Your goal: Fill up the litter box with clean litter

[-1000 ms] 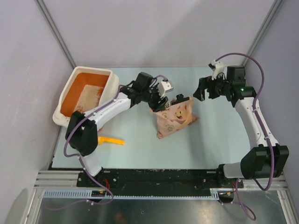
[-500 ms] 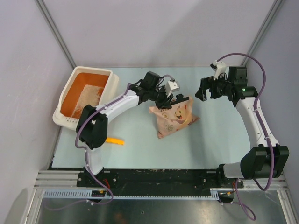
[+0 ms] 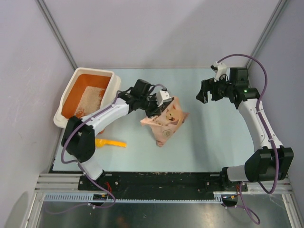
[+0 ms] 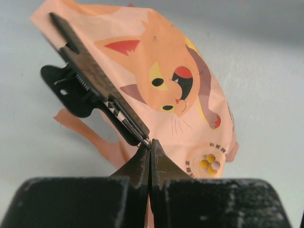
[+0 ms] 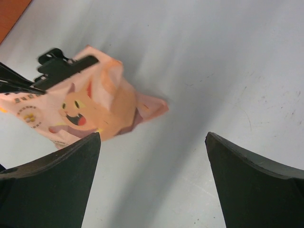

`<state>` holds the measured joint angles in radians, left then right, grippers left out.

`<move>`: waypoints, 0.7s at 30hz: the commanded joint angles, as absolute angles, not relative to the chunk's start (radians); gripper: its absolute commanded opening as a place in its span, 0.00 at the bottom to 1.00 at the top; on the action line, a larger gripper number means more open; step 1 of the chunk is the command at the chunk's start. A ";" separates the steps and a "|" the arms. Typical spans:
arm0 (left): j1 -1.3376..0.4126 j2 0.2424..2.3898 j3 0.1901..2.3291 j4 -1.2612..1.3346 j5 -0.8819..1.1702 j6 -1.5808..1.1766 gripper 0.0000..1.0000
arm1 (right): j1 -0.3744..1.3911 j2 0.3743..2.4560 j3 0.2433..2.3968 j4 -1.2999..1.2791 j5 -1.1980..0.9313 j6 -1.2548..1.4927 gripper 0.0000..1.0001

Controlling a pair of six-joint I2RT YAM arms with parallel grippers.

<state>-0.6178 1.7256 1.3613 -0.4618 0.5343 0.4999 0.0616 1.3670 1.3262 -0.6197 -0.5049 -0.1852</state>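
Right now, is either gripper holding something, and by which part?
The left gripper is shut on the printed bag, pinching its clipped edge at the end of the black clip. The right gripper is open and holds nothing.

Top view: bright, even, diffuse light from above; sharp throughout; shadows on table point(image 3: 213, 142) faint, soft. Left wrist view: my left fingers point(image 4: 140, 168) black, underexposed, detail lost; bag point(image 4: 180, 95) crisp; background greys toward upper right. Right wrist view: my right fingers point(image 5: 52, 175) dark, soft-edged; bag shadow diffuse.
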 commanded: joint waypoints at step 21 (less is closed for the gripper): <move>-0.465 1.566 1.338 -0.663 0.492 0.577 0.28 | 0.103 1.399 1.348 -0.583 -0.505 -0.196 0.98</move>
